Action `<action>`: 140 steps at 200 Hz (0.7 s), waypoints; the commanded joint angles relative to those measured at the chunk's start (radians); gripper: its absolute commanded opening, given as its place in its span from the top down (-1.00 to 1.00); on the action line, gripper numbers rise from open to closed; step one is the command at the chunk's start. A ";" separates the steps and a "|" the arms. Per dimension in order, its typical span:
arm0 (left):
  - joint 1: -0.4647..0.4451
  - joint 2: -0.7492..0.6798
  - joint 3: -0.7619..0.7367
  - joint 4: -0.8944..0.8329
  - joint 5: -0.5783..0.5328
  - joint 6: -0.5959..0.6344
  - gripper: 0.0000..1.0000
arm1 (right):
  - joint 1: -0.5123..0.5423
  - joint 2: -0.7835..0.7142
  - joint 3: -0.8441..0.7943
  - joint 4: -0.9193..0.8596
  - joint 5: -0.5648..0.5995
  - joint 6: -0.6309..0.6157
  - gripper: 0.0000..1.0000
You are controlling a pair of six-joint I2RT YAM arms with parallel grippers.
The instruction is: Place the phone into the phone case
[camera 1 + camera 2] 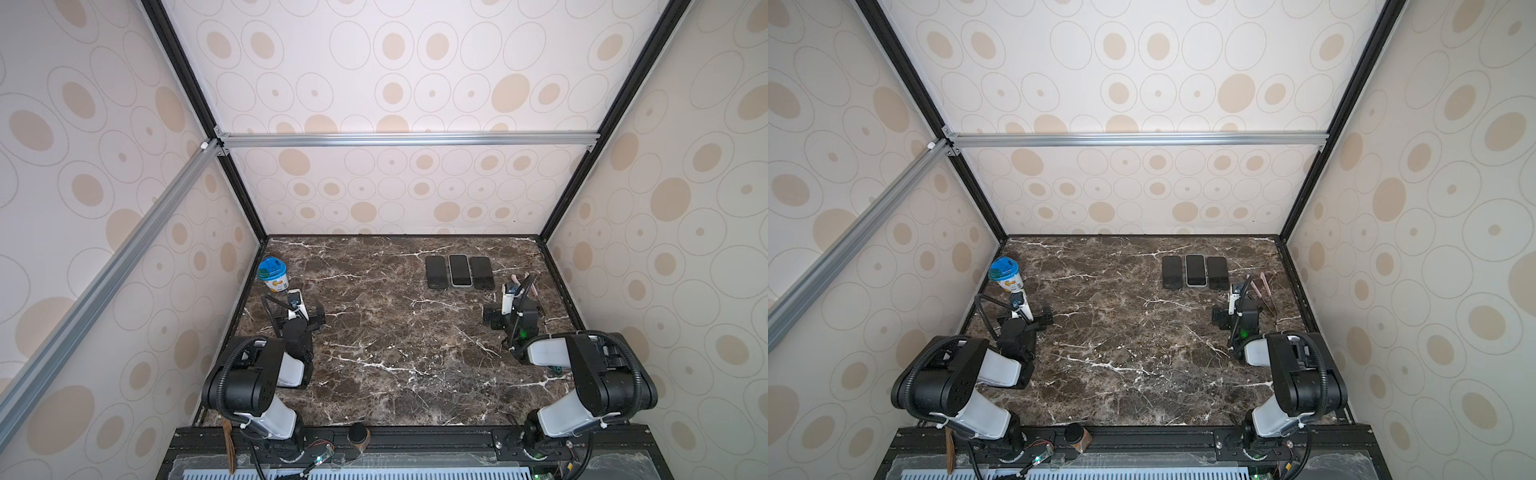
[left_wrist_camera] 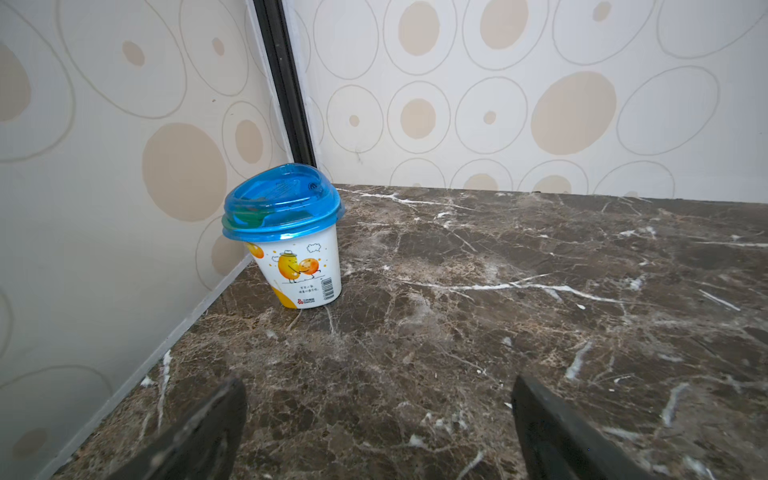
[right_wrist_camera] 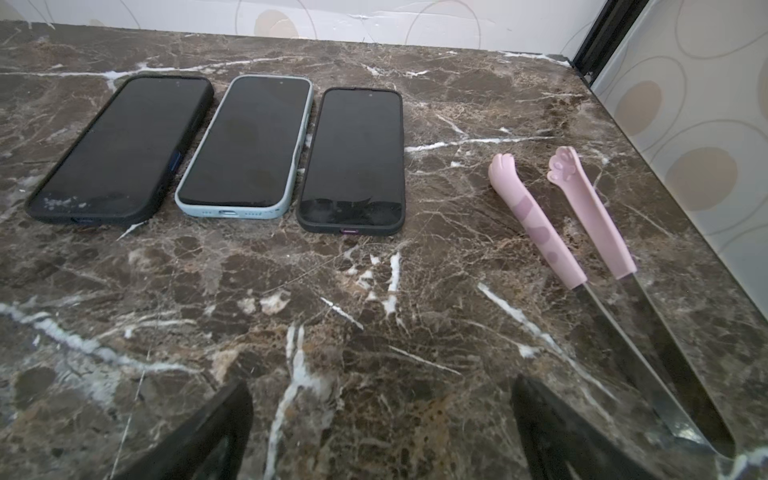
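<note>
Three phones lie screen up, side by side, at the back right of the marble table [image 1: 395, 353]. The left phone [image 3: 124, 149] [image 1: 436, 272] sits in a black phone case. The middle phone [image 3: 249, 145] [image 1: 460, 270] sits in a light blue case, and the right phone [image 3: 353, 158] [image 1: 482, 272] in a black case with a purple port. My right gripper [image 3: 382, 385] [image 1: 511, 312] hovers open just in front of them, holding nothing. My left gripper [image 2: 378, 384] [image 1: 296, 318] is open and empty over the left side of the table.
A white yogurt cup [image 2: 295, 257] [image 1: 272, 276] with a blue lid stands in the back left corner, ahead of the left gripper. A pair of pink-handled tongs lies by the right wall, beside the right gripper. A dark-lidded jar [image 1: 358, 436] stands on the front rail.
</note>
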 commanded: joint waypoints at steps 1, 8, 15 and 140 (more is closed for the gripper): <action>0.021 0.006 0.021 0.038 0.035 0.012 -1.00 | -0.006 -0.012 0.021 0.041 -0.009 0.004 -0.99; 0.021 0.007 0.021 0.037 0.036 0.013 -1.00 | -0.006 0.000 0.011 0.082 -0.007 0.003 -0.99; 0.021 0.005 0.023 0.031 0.036 0.011 -1.00 | -0.006 0.002 0.009 0.091 -0.008 0.003 -0.99; 0.021 -0.001 0.009 0.056 0.035 0.015 -1.00 | -0.006 -0.018 0.012 0.051 -0.009 -0.002 -0.99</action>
